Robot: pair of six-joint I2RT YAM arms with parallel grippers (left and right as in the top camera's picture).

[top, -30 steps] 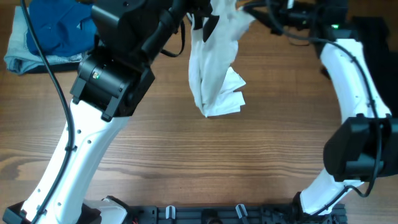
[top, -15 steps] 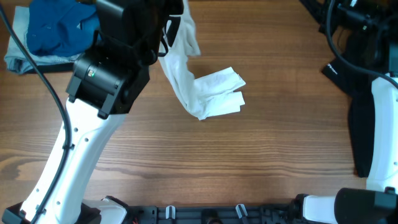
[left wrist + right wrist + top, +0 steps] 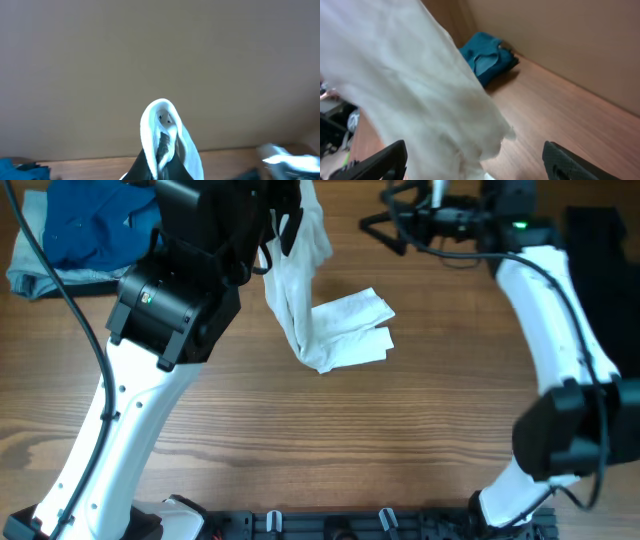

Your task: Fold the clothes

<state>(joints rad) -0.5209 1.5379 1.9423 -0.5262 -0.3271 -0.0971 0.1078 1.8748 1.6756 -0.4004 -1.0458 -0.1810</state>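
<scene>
Returned since the earlier overhead frame: right gripper (image 3: 474, 147), then drawn off at the far right edge, now back beside the cloth with its jaws standing wide apart and nothing between them. Item: white shirt (image 3: 340, 335), limp, black print showing at the pinched top. The upper end is lifted at the table's far side. From there the body hangs as a twisted column, and the lower end lies doubled on the table (image 3: 400, 440), a layered flap pointing right. Holder: left gripper (image 3: 160, 160), clamped together on a loop of the shirt's edge, judged a hold that lets the cloth drop straight so a second corner can be found. In the right wrist view the shirt fills the left of the frame, just before the open fingers, which suggests a fresh grasp is being lined up; no contact is visible. Also present: black garment (image 3: 600, 250) at the right edge, partly under the right arm, and a blue pile (image 3: 85, 230) at the far left corner, well apart from the shirt. Fold judged at an early stage.
</scene>
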